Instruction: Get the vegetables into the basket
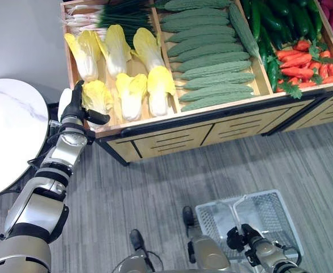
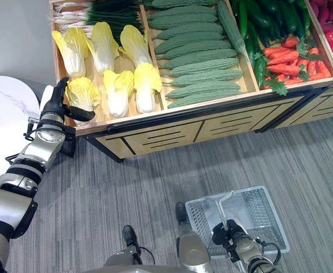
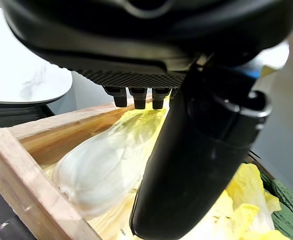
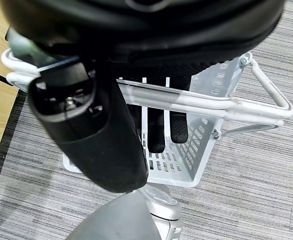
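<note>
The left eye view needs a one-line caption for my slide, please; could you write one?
Left hand open at a cabbage in the crate; right hand grips the basket handle above the floor.

Basket (image 1: 269, 219) on floor before stall (image 1: 212, 128)

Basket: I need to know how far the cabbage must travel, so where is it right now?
The white plastic basket hangs low on the robot's right above the grey carpet, its handle gripped by the right hand, apart from the wooden produce stand.

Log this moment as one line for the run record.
left hand: open, at front-left yellow-leafed napa cabbage in wooden crate | right hand: shut on white plastic basket's handle | basket: empty, over grey carpet
</note>
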{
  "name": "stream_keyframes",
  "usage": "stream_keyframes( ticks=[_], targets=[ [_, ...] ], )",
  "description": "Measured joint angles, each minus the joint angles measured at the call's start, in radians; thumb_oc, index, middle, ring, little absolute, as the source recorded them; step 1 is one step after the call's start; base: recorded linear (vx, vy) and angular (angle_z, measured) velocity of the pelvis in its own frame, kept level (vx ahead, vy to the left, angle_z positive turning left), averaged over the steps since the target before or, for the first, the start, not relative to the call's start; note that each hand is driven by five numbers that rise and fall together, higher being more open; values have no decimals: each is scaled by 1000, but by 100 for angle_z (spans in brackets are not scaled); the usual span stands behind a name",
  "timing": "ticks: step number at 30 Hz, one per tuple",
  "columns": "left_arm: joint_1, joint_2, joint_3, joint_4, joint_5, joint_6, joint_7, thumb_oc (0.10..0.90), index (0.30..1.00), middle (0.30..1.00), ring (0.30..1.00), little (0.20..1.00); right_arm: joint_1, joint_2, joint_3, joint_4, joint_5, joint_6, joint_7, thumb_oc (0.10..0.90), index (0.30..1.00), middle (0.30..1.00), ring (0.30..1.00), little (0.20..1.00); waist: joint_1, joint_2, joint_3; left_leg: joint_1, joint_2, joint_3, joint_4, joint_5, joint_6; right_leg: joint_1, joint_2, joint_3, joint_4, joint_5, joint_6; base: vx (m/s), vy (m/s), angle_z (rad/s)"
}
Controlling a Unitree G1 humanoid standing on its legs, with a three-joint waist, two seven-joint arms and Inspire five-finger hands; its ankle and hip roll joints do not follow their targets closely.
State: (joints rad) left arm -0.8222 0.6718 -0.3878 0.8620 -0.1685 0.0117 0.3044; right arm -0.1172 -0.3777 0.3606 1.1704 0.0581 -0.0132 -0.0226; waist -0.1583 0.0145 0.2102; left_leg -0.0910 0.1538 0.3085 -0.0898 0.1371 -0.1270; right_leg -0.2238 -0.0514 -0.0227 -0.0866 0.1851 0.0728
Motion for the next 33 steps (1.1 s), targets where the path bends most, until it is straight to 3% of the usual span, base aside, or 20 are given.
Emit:
stream_keyframes(
  ticks=[7, 19, 20, 21, 33],
  targets=[
    [-49, -9, -18, 104, -8, -4, -1, 900, 1000, 1000, 1000, 1000, -6, -2, 0, -10, 3, -10, -3, 400, 300, 300, 300, 300, -21, 13, 8, -38, 0, 14, 0, 3, -3, -47, 3, 15, 0, 15, -11, -14, -18, -7],
    [-130, -16, -32, 246, 14, 3, 19, 900, 1000, 1000, 1000, 1000, -31, -1, 3, -11, 37, -13, -22, 400, 300, 300, 300, 300, -17, 21, 14, -81, 12, 41, 0, 6, -8, -106, 19, 40, 0, 18, -7, 8, -32, -7],
    [-138, -21, -32, 257, 15, 5, 19, 592, 569, 569, 569, 569, -31, -1, 3, -11, 37, -13, -23, 400, 300, 300, 300, 300, -17, 21, 14, -81, 13, 41, 0, 6, -8, -106, 19, 40, 0, 17, -7, 26, -21, -3],
    [-142, -25, -32, 262, 19, 8, 23, 400, 300, 300, 300, 300, -32, -1, 4, -11, 37, -13, -24, 400, 300, 300, 300, 300, -17, 21, 14, -81, 13, 42, 0, 6, -8, -107, 19, 41, 0, 17, -6, 0, 0, 0],
    [-202, -26, 2, 315, 62, 34, 20, 400, 300, 300, 300, 300, -43, 7, 49, -18, 38, -9, -29, 400, 300, 300, 300, 300, -21, 16, 15, -79, 19, 45, 0, 6, -8, -104, 26, 42, 1, 25, -16, 6, -27, 0]
  ],
)
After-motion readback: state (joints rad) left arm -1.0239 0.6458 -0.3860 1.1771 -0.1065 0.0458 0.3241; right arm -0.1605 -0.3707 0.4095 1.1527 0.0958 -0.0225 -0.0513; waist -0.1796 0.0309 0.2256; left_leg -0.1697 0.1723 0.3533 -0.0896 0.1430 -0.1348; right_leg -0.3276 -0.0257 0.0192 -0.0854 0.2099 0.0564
